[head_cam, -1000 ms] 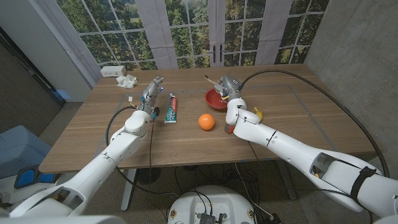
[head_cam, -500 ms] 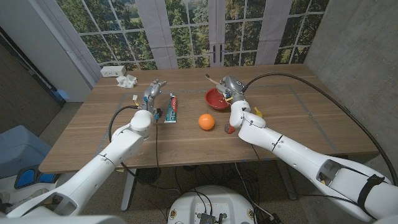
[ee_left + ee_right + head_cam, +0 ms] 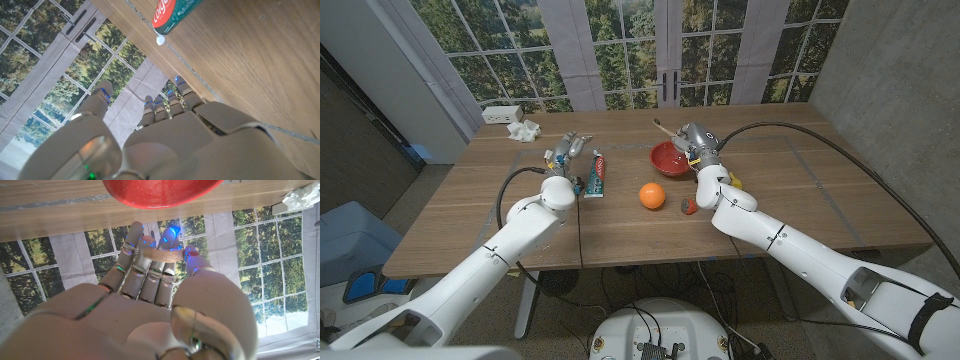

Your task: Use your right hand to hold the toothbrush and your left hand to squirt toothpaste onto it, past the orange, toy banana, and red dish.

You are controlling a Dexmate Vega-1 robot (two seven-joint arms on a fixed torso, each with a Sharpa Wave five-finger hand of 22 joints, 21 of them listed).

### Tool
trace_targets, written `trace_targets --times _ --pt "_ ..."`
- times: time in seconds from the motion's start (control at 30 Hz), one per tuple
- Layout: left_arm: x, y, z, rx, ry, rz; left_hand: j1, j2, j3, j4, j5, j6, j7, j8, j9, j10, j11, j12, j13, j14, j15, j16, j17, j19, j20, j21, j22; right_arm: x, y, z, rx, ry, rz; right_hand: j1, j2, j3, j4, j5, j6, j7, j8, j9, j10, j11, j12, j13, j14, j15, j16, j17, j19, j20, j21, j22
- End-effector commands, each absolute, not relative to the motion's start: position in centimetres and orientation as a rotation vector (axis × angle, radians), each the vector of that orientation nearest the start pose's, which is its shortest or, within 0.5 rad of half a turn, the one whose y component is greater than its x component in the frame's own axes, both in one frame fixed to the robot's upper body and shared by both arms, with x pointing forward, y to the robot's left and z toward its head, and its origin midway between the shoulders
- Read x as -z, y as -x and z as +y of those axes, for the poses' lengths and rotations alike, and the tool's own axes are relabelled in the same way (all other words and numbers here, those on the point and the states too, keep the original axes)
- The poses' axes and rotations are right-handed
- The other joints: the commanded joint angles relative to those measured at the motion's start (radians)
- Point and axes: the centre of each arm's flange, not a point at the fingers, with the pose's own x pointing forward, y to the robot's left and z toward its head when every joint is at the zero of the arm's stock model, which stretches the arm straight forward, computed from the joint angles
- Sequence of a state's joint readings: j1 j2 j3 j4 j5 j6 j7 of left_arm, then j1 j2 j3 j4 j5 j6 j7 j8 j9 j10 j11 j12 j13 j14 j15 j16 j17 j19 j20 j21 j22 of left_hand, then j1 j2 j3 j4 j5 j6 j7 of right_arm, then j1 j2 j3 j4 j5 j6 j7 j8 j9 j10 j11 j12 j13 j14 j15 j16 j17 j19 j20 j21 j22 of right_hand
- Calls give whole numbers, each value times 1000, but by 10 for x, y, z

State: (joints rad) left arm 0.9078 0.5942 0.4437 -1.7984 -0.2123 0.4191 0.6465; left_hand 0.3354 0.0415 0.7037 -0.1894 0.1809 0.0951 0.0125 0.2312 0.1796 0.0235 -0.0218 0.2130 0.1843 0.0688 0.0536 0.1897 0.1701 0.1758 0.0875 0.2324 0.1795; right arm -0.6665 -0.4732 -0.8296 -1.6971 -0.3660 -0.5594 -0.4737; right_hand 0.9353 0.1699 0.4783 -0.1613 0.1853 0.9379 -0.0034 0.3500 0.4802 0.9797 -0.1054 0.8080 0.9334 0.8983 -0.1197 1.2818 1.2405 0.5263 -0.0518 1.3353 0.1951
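The right hand's fingers (image 3: 150, 262) curl round the toothbrush (image 3: 667, 128), lifted over the red dish (image 3: 668, 158) so its head juts free toward the left side; the left hand (image 3: 567, 150) hangs just beside the toothpaste (image 3: 597, 174) with fingers (image 3: 150, 107) spread, holding nothing, likely poised to grasp; the tube lies flat on the table (image 3: 470, 200); the orange (image 3: 652, 195) and toy banana (image 3: 732, 181) sit nearer, likely obstacles.
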Motion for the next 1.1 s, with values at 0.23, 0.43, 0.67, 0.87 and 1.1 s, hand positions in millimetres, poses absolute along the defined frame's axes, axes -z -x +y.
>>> trace_targets --times 0.23,0.43,0.67,0.87,1.1 --pt "5 -585 247 -466 -531 -368 28 -11 6 -5 2 15 -1 5 2 18 -4 9 4 24 -9 5 3 18 -4 -1 2 -6 -600 -126 242 976 -653 -19 4 104 41 4 37 -19 -9 5 88 -80 7 0 -4 -97 19 2 -7 -90 14 0" --pt "5 -583 242 -499 -551 -332 44 -19 5 -5 1 16 -1 4 2 29 -7 11 4 41 -17 8 3 26 -3 -1 2 -2 -598 -131 237 968 -655 -23 3 110 40 4 39 -18 -14 8 88 -82 8 0 -7 -97 30 2 -10 -90 22 -2" --pt "4 -585 236 -517 -593 -300 65 -26 5 -4 1 18 2 2 2 38 -4 11 5 63 -22 11 4 36 -5 0 3 1 -597 -135 236 960 -654 -27 3 115 40 3 39 -19 -18 12 86 -81 9 1 -9 -97 39 1 -13 -90 27 -3" --pt "3 -589 232 -523 -615 -252 76 -31 5 -4 1 24 2 4 2 45 -7 13 5 68 -25 10 4 39 -6 -1 3 2 -597 -140 237 949 -654 -31 3 118 41 3 42 -18 -21 13 87 -81 10 1 -12 -97 45 1 -14 -90 31 -4" --pt "-1 -598 225 -515 -661 -187 88 -36 4 -4 1 38 4 8 3 48 -7 12 6 71 -25 8 4 41 -7 -2 3 2 -601 -145 231 938 -650 -34 2 123 40 3 43 -19 -25 14 86 -81 11 1 -14 -96 52 1 -16 -91 36 -5"
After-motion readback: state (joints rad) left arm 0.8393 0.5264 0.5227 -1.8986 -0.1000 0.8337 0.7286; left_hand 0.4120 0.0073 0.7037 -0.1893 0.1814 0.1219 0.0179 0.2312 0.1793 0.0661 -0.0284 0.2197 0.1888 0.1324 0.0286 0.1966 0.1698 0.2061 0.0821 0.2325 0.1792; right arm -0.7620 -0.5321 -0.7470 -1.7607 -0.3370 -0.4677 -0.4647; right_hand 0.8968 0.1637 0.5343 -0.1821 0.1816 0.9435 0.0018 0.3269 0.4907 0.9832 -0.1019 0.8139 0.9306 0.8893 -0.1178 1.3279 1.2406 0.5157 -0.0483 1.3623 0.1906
